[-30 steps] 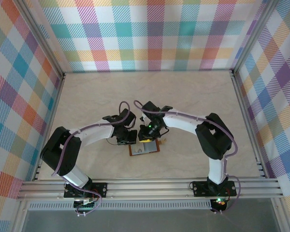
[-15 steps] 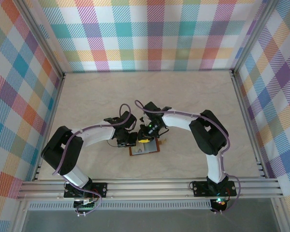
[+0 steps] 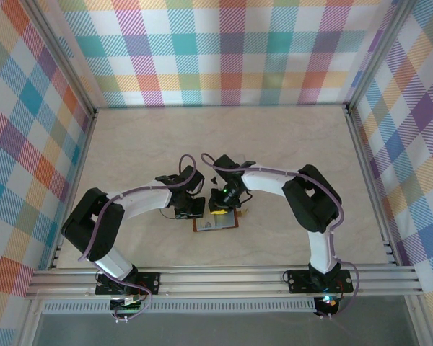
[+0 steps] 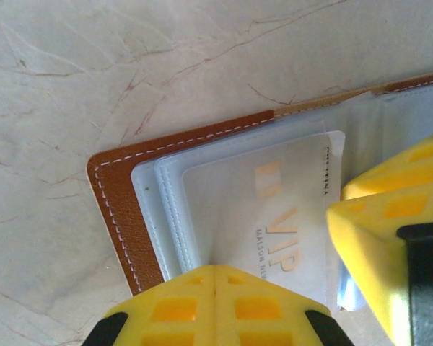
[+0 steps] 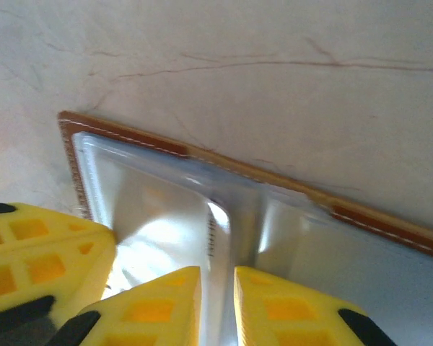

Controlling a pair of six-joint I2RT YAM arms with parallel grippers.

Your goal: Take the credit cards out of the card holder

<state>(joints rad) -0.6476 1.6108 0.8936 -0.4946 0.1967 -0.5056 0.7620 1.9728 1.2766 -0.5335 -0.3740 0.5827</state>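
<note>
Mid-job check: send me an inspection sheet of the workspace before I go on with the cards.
Surface: pale marble-look table.
Job's things: card holder lies open; whitish VIP card in the clear sleeves.
Clutter: nothing seen.
Tools: left tool shut, tips on the sleeves; right tool narrowly apart over a sleeve fold, grip unclear.
Cables: purple cables run along both arms.
Surroundings: plaid walls, aluminium frame.
</note>
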